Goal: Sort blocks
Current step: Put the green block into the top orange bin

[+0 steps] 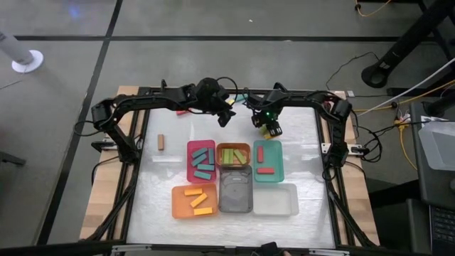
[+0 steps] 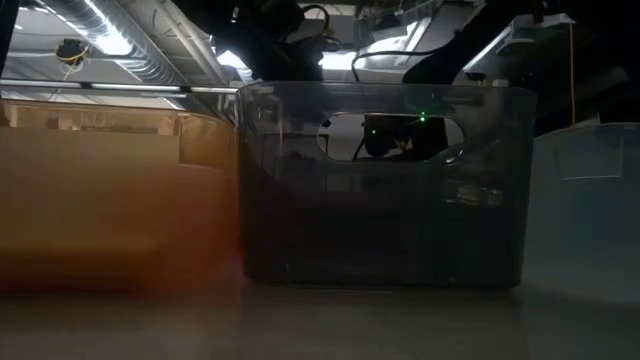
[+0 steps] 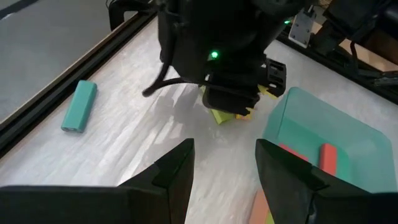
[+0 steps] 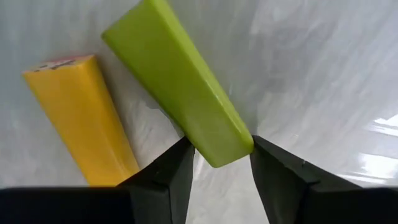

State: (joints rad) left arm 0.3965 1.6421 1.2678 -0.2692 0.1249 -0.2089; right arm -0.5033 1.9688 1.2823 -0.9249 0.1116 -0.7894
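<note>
The pale, streaky tabletop (image 1: pixel 163 185) carries six smooth plastic trays in two rows. The right end effector (image 4: pixel 219 163) sits low at the far edge, fingers closing around one end of a glossy lime green block (image 4: pixel 180 84); a yellow block (image 4: pixel 81 118) lies just beside it. Gripped so near its tip, the slick bar could pivot or slip, probably nudging its neighbour. The left end effector (image 3: pixel 224 168) hovers nearby, open and empty.
</note>
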